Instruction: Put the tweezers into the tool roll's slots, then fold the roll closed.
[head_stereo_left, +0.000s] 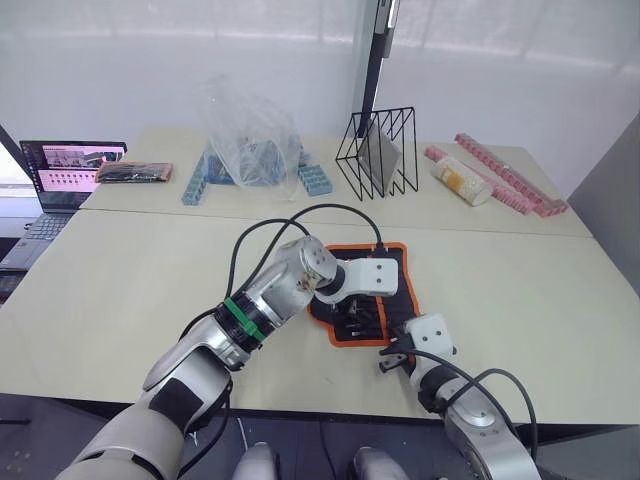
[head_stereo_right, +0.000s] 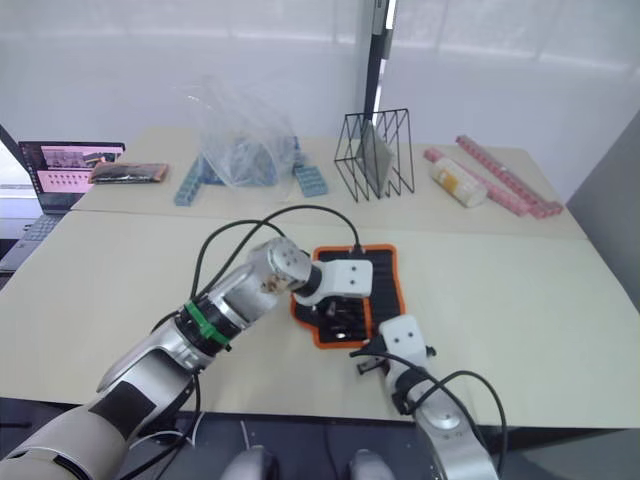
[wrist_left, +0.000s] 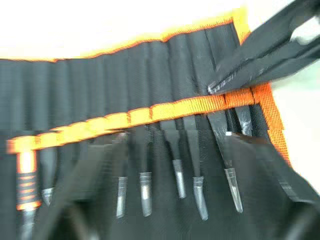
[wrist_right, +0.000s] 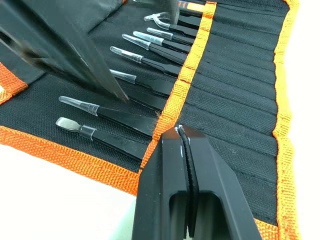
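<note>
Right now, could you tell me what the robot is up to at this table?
The robot is working over an open tool roll on the table. Several tweezers already sit in its slots under the orange stripe. The right gripper is shut, its tip at that stripe; the left gripper hovers over the tweezers. The roll is not yet folded.

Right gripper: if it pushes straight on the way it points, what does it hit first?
Probably the orange stripe on the tool roll: the shut right gripper sits just at it, with the slots beyond. Depth is unclear.
</note>
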